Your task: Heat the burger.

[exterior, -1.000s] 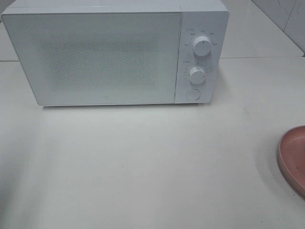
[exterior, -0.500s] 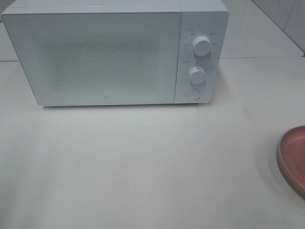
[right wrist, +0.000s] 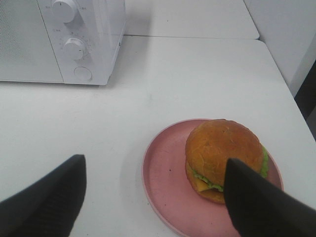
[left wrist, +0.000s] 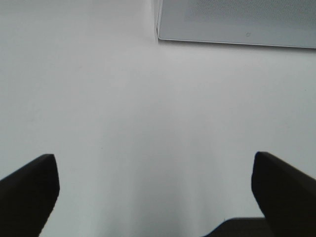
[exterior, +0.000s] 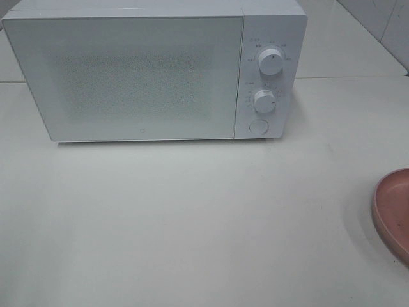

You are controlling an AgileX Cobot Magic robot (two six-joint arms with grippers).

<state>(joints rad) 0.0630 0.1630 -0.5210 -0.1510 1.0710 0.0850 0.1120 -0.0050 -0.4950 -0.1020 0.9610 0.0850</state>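
A closed microwave (exterior: pixel 153 70) is set at the tabletop's (exterior: pixel 192 217) far edge. The burger (right wrist: pixel 224 159) is seen on a pink plate (right wrist: pixel 168 182) near the right edge, beneath the partly open, empty right claw (right wrist: pixel 158 197). The left claw (left wrist: pixel 155 190), spread wider, holds nothing.

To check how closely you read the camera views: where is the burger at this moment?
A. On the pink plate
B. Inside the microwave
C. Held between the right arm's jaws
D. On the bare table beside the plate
A. The right wrist view shows the burger sitting on the pink plate, with the microwave door closed and the right gripper open and empty above the table.
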